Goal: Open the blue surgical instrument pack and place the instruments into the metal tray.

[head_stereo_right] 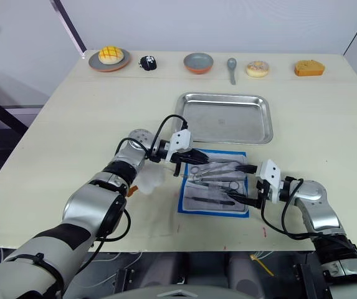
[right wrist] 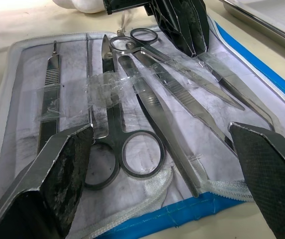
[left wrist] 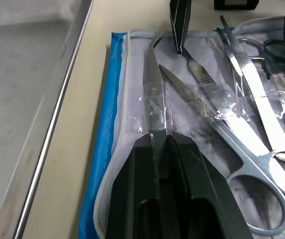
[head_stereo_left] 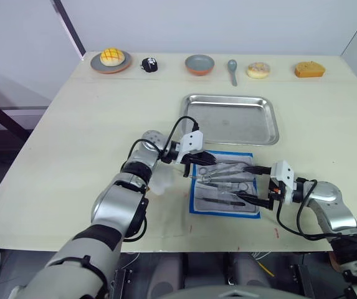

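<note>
Right gripper (head_stereo_left: 253, 184): nearest the robot, low over the near right part of the pack, its two black fingers spread wide with nothing between them; one tip lies near the pack's right edge, the other over its right part.
Blue surgical instrument pack (head_stereo_left: 194, 202): lies open and flat on the table just in front of the tray, white lining up, blue border showing around it.
Instruments (right wrist: 147, 107): slim silver tools lying side by side on the white lining, two ring-handled scissors or forceps, tweezers and a flat handle, strips of clear tape across them.
Left gripper (head_stereo_left: 204, 159): reaches in from the left over the pack's far left corner, fingers closed narrowly on one slim silver instrument at the pack's tray-side edge, a clear strip across that tool at the fingertips.
White object (head_stereo_left: 156, 182): soft and pale, on the table just left of the pack, under the left forearm.
Metal tray (head_stereo_left: 266, 124): beyond the pack, close to it, nothing inside.
Far edge of the table (head_stereo_left: 53, 162): a yellow bun on a grey plate (head_stereo_left: 97, 65), a small black item (head_stereo_left: 149, 63), a grey bowl (head_stereo_left: 200, 64), a grey spoon (head_stereo_left: 232, 69), a doughnut (head_stereo_left: 258, 70), an orange cake piece (head_stereo_left: 308, 69).
</note>
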Action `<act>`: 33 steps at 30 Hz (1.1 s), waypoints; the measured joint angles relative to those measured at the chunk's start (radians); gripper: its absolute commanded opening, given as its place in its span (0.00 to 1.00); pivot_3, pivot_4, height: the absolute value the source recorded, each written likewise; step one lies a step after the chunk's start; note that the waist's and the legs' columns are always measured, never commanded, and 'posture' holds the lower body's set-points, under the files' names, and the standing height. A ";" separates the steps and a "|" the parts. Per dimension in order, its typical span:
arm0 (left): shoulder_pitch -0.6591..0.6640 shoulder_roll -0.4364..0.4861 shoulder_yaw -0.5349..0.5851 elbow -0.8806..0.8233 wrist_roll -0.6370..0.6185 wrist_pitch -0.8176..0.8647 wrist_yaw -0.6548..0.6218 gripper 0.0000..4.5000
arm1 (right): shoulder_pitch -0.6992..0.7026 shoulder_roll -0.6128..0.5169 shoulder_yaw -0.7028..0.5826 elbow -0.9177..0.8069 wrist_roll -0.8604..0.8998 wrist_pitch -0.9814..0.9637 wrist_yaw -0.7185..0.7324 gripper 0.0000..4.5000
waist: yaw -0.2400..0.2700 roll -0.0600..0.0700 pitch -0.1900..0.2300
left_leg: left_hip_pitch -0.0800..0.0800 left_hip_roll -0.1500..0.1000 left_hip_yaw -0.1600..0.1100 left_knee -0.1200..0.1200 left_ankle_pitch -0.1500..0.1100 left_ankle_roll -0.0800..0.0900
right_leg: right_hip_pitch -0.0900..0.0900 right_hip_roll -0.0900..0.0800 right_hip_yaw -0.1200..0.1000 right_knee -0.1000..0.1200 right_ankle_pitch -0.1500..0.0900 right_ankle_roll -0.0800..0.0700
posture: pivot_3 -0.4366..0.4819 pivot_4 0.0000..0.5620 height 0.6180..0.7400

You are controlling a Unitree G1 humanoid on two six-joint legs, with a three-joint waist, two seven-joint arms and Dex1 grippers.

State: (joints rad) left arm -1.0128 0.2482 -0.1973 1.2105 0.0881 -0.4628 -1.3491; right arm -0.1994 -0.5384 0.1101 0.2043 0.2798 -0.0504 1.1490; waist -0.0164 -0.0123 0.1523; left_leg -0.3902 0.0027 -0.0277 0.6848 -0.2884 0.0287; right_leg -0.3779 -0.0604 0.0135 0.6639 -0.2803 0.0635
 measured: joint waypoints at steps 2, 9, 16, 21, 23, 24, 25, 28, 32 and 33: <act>0.000 0.000 0.000 0.000 0.002 0.000 0.001 0.01 | 0.001 0.000 0.000 -0.001 0.000 0.000 0.000 1.00 | 0.000 0.000 0.000 | 0.000 0.000 0.000 0.000 0.000 0.000 | 0.000 0.000 0.000 0.000 0.000 0.000 | 0.48 0.27 1.00; -0.013 -0.001 0.000 0.000 0.010 0.017 -0.001 0.01 | 0.008 0.000 0.000 -0.009 0.000 0.000 -0.004 1.00 | 0.000 0.000 0.000 | 0.000 0.000 0.000 0.000 0.000 0.000 | 0.000 0.000 0.000 0.000 0.000 0.000 | 0.48 0.27 1.00; -0.050 -0.001 -0.028 -0.002 0.053 0.050 -0.002 0.01 | 0.010 0.001 0.000 -0.011 0.000 0.001 -0.008 1.00 | 0.000 0.000 0.000 | 0.000 0.000 0.000 0.000 0.000 0.000 | 0.000 0.000 0.000 0.000 0.000 0.000 | 0.48 0.27 1.00; -0.056 -0.001 -0.039 -0.018 0.067 0.076 -0.003 0.01 | 0.010 0.001 0.001 -0.011 0.000 0.002 -0.010 1.00 | 0.000 -0.001 -0.001 | 0.000 0.000 0.000 0.000 0.000 0.000 | 0.000 0.000 0.000 0.000 0.000 0.000 | 0.48 0.27 1.00; -0.061 -0.001 -0.046 -0.026 0.072 0.094 -0.003 0.01 | 0.011 0.001 0.002 -0.012 0.000 0.002 -0.011 1.00 | 0.000 -0.001 -0.001 | 0.000 0.000 0.000 0.000 0.000 0.000 | 0.000 0.000 0.000 0.000 0.000 0.000 | 0.48 0.27 1.00; -0.063 -0.001 -0.049 -0.032 0.077 0.107 -0.005 0.01 | 0.011 0.001 0.002 -0.012 0.000 0.003 -0.012 1.00 | 0.000 -0.001 -0.001 | 0.000 0.000 0.000 0.000 0.000 0.000 | 0.000 0.000 0.000 0.000 0.000 0.000 | 0.48 0.27 1.00; -0.063 0.000 -0.051 -0.041 0.080 0.113 -0.006 0.01 | 0.011 0.001 0.002 -0.012 0.000 0.003 -0.013 1.00 | 0.000 -0.001 -0.001 | 0.000 0.000 0.000 0.000 0.000 0.000 | 0.000 0.000 0.000 0.000 0.000 0.000 | 0.48 0.27 1.00; -0.064 0.001 -0.061 -0.066 0.088 0.146 -0.007 0.01 | 0.011 0.001 0.003 -0.012 0.000 0.003 -0.014 1.00 | 0.000 -0.001 -0.001 | 0.000 0.000 0.000 0.000 0.000 0.000 | 0.000 0.000 0.000 0.000 0.000 0.000 | 0.48 0.27 1.00; -0.064 0.005 -0.075 -0.101 0.089 0.188 -0.016 0.01 | 0.010 0.001 0.004 -0.013 0.000 0.003 -0.014 1.00 | -0.001 -0.001 -0.001 | 0.000 0.000 0.000 0.000 0.000 0.000 | 0.000 0.000 0.000 0.000 0.000 0.000 | 0.48 0.27 1.00; -0.064 0.007 -0.078 -0.110 0.089 0.201 -0.020 0.01 | 0.010 0.001 0.005 -0.013 0.000 0.003 -0.015 1.00 | -0.001 -0.001 -0.001 | 0.000 0.000 0.000 0.000 0.000 0.000 | 0.000 0.000 0.000 0.000 0.000 0.000 | 0.48 0.27 1.00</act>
State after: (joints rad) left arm -1.0766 0.2552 -0.2755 1.1005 0.1772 -0.2621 -1.3688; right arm -0.1892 -0.5375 0.1151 0.1915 0.2799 -0.0472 1.1345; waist -0.0173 -0.0136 0.1510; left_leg -0.3901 0.0026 -0.0280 0.6848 -0.2884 0.0287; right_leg -0.3777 -0.0604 0.0134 0.6639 -0.2803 0.0635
